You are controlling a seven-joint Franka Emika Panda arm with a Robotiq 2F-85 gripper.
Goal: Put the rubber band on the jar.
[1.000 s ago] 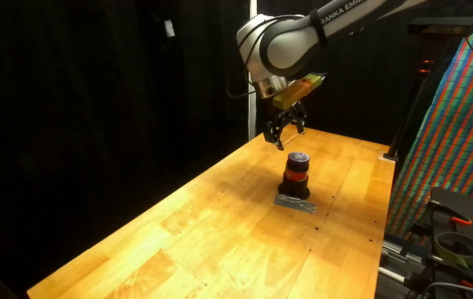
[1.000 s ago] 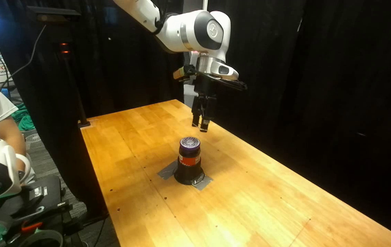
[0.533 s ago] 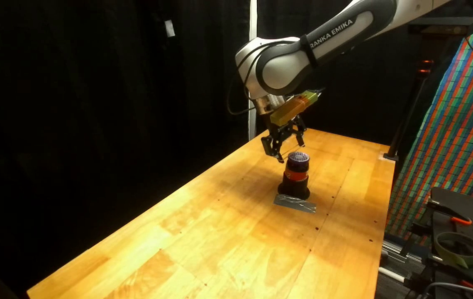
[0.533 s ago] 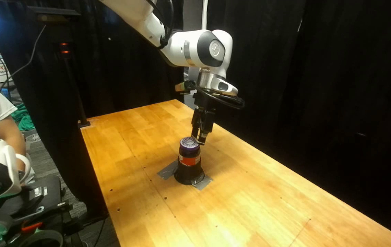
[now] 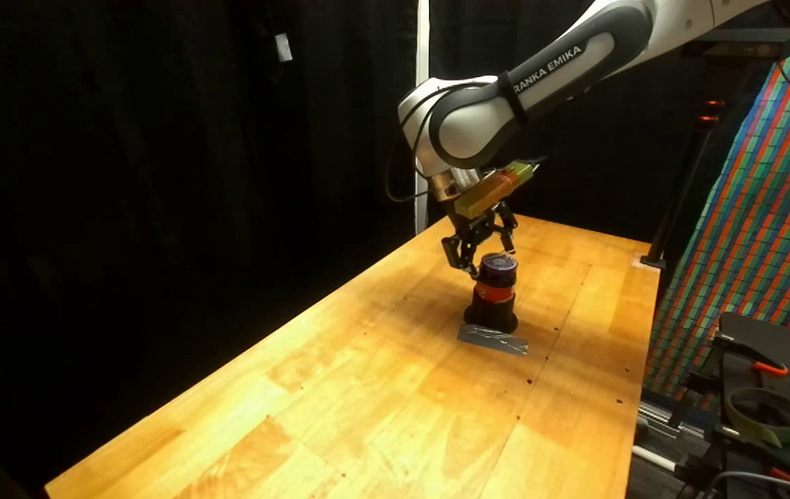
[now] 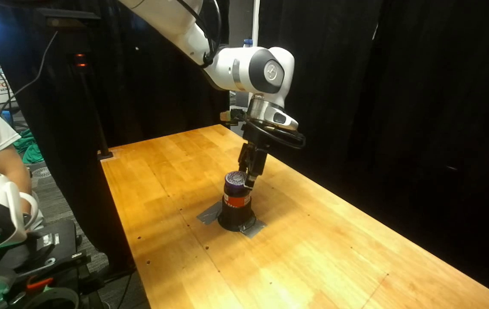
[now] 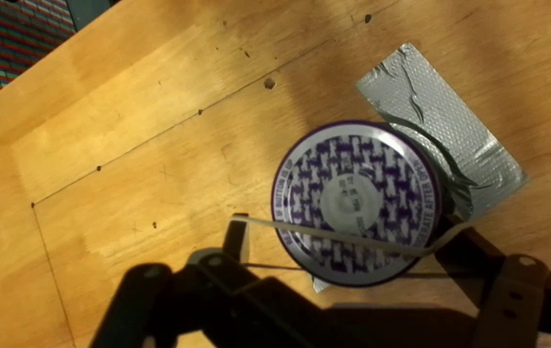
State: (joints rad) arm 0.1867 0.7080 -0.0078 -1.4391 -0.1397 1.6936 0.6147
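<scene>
Over the dark cylindrical jar (image 6: 236, 201) on the tan wooden counter (image 6: 321, 257), a pale rubber band (image 7: 343, 236) spans nine to four o'clock in the wrist view, strung between spread black fingers (image 7: 235, 237); slack near four or off-centre lowering could snag it on top.

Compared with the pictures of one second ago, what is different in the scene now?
The open gripper has moved down toward the jar, carrying the stretched rubber band, which now crosses over the lid in the wrist view. Nothing was visibly taken hold of or let go. The jar and gray tape stayed in place.
</scene>
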